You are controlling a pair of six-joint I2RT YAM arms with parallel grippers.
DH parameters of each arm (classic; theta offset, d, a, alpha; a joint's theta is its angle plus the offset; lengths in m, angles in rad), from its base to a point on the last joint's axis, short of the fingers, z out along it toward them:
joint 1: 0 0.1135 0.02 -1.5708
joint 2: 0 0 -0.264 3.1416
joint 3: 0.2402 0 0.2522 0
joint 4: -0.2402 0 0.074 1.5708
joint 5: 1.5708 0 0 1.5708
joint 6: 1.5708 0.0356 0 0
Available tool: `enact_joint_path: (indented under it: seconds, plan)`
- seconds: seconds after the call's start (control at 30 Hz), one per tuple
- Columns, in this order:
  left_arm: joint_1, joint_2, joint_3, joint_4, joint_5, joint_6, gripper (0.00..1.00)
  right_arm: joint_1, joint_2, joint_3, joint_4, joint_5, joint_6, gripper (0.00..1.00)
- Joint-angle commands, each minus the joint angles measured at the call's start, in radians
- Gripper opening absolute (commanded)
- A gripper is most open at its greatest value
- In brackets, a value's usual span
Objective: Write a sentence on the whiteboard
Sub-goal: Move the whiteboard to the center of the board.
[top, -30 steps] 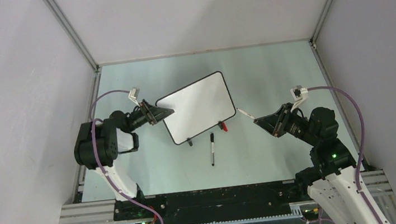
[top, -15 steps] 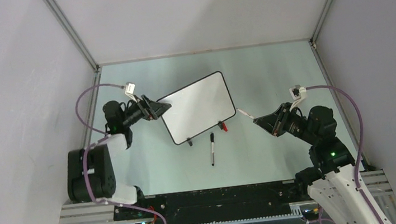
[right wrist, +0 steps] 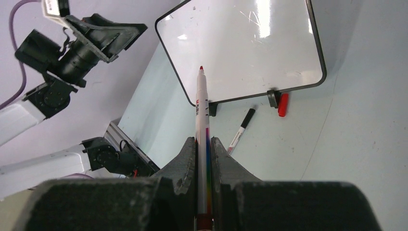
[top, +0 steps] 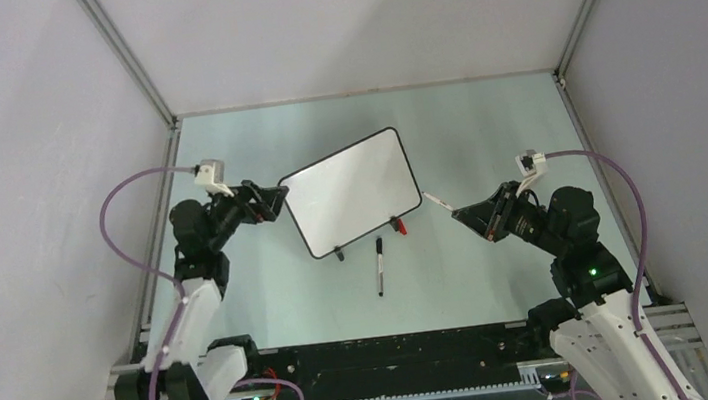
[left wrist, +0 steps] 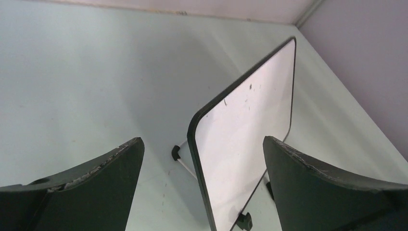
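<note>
The whiteboard (top: pixel 354 190) stands tilted on its small black feet mid-table, its black-framed white face bare but for faint specks; the sentence is not in view. My left gripper (top: pixel 276 199) is open at the board's left corner. In the left wrist view the whiteboard (left wrist: pixel 250 134) has its near edge between the wide-apart fingers (left wrist: pixel 96 183) of the left gripper (left wrist: pixel 202 139), touching neither. My right gripper (top: pixel 462 214) hovers right of the board, shut on a red-tipped marker (top: pixel 437 201). In the right wrist view the right gripper (right wrist: pixel 203 140) points the marker (right wrist: pixel 202 106) at the whiteboard (right wrist: pixel 240 48).
A black-capped marker (top: pixel 379 266) lies on the table in front of the board, also seen as the black-capped marker (right wrist: pixel 241 130). A red cap (top: pixel 400 225) rests by the board's right foot. Grey walls and aluminium rails (top: pixel 128 65) enclose the table.
The left arm has swung its elbow down and back, and its gripper has opened fully and drawn slightly left at the board's corner. The right arm and the board have not moved.
</note>
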Motion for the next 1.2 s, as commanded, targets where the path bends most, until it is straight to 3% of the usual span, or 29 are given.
enact_joint_path:
  seconds: [0.0,0.23,0.33,0.4,0.53,0.63,0.73,0.93,1.17]
  plan:
    - [-0.005,-0.174,-0.008,-0.037,-0.174,-0.012,0.99,-0.003,0.002,0.027,0.043,0.009,-0.014,0.00]
    - [-0.004,-0.345,0.024,-0.152,-0.377,-0.136,0.99,-0.004,0.012,0.027,0.092,0.022,-0.005,0.00]
    - [-0.004,-0.427,0.065,-0.280,-0.626,-0.217,1.00,-0.004,0.019,0.027,0.109,0.024,0.003,0.00]
    - [-0.002,-0.470,0.094,-0.372,-0.699,-0.237,0.99,-0.004,0.026,0.027,0.121,0.023,0.011,0.00]
    - [-0.001,-0.474,0.174,-0.446,-0.610,-0.116,0.99,-0.005,0.036,0.027,0.149,0.016,0.022,0.00]
    - [0.000,-0.375,0.261,-0.539,-0.492,0.019,0.99,-0.004,0.040,0.027,0.162,0.019,0.024,0.00]
    - [-0.001,-0.275,0.366,-0.600,-0.431,0.050,0.99,-0.003,0.061,0.027,0.191,0.028,0.031,0.00]
    - [-0.001,-0.070,0.426,-0.454,-0.326,0.026,0.99,-0.004,0.111,0.035,0.288,0.005,0.066,0.00]
    - [0.007,0.009,0.331,-0.187,-0.105,-0.057,0.99,-0.002,0.207,0.132,0.281,0.088,0.069,0.00]
